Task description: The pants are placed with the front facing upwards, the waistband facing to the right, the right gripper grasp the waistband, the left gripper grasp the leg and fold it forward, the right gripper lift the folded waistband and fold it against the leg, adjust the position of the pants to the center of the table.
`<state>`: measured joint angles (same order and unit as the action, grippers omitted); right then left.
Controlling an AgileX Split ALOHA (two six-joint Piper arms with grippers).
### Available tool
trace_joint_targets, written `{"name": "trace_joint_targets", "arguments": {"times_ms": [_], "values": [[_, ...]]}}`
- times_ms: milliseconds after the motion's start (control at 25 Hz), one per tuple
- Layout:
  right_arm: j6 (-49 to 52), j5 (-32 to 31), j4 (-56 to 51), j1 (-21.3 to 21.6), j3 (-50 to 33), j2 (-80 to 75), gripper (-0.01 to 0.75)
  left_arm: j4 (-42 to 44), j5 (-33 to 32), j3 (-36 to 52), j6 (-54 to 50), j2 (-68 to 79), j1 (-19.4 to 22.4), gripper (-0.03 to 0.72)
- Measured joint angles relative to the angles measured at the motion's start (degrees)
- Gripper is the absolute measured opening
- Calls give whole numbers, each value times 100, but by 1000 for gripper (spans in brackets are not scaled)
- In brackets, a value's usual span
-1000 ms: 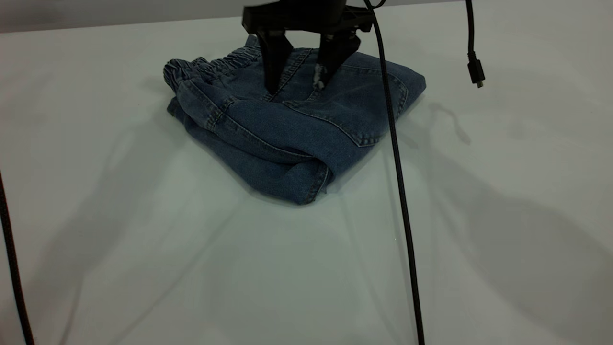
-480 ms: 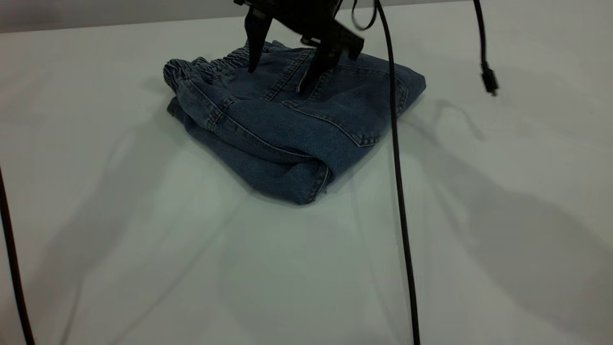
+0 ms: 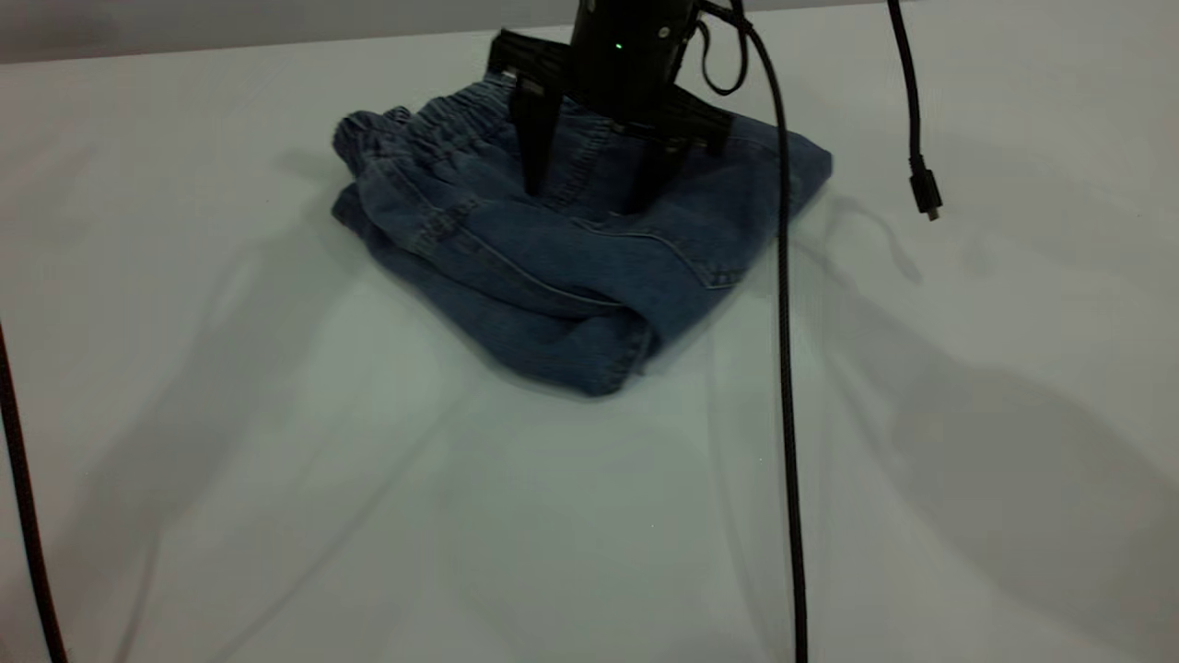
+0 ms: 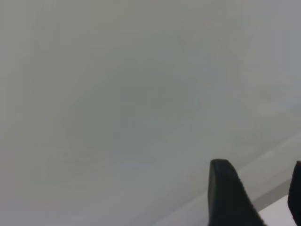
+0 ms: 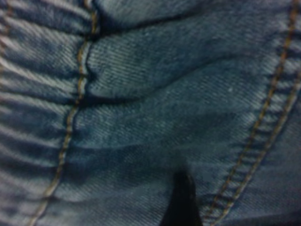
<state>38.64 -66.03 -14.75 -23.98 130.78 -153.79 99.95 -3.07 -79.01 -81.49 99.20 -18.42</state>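
The folded blue denim pants (image 3: pixel 553 267) lie on the white table (image 3: pixel 276 516), toward its far middle. Their gathered waistband (image 3: pixel 433 124) runs along the far left edge of the bundle. My right gripper (image 3: pixel 589 193) stands open over the pants, both fingertips pressed down on the top layer and nothing pinched between them. In the right wrist view denim fills the picture, with the waistband (image 5: pixel 33 117), tan stitching and one dark finger (image 5: pixel 181 202) on the cloth. My left gripper (image 4: pixel 261 188) hangs open above bare table (image 4: pixel 117 103), away from the pants.
A black cable (image 3: pixel 783 368) hangs from the right arm down across the front of the pants' right side. A loose plug (image 3: pixel 924 193) dangles at the right. Another cable (image 3: pixel 23 516) runs along the left edge.
The right gripper lifted and turned, then came back down with its fingertips on the pants. The whole bundle has slid a little to the right.
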Motion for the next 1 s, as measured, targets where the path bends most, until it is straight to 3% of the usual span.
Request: {"name": "trace_joint_targets", "arguments": {"times_ms": [320, 800, 1000], "values": [[-955, -385, 424, -66, 2, 5, 501, 0, -4, 0, 0, 0, 0, 316], [-1964, -443, 649, -696, 56, 24, 501, 0, -13, 0, 5, 0, 0, 316], [-2306, -415, 789, -760, 56, 56, 501, 0, 7, 0, 5, 0, 0, 316]]}}
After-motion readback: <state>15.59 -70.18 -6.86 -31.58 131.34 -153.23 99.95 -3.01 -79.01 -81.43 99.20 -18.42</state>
